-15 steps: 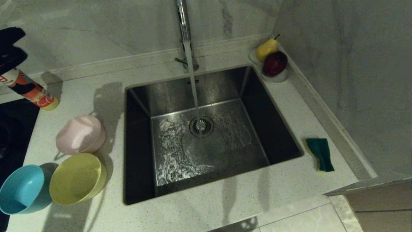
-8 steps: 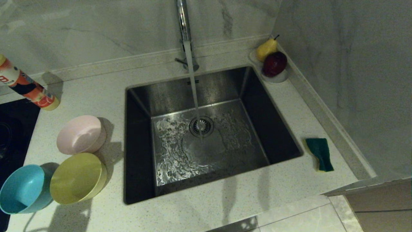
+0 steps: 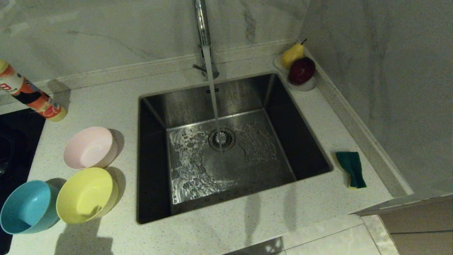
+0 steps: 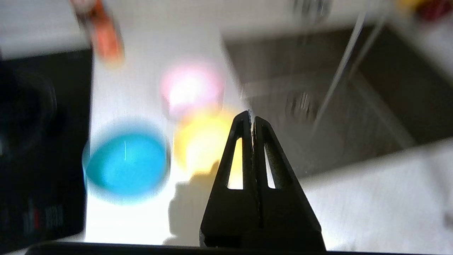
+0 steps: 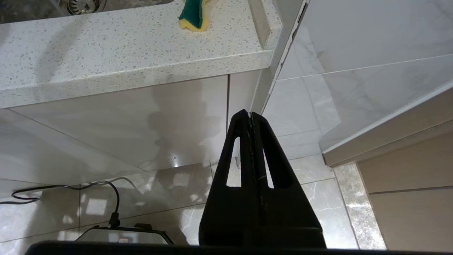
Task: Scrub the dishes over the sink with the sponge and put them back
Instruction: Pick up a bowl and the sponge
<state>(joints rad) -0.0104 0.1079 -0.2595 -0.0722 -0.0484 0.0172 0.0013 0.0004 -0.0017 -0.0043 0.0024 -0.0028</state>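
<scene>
Overhead, both grippers are clenched empty: left gripper [image 4: 251,115] above the counter, right gripper [image 5: 250,115] parked below it. Bowls [image 3: 85,194] sit at nine o'clock of the sink [image 3: 226,148], sponge [image 3: 351,168] at three. Bottle [image 3: 30,95] lettering unreadable.

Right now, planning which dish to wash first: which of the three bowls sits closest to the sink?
The pink bowl. It stands nearest the sink rim; the yellow bowl is a little farther, the blue bowl farthest.
</scene>
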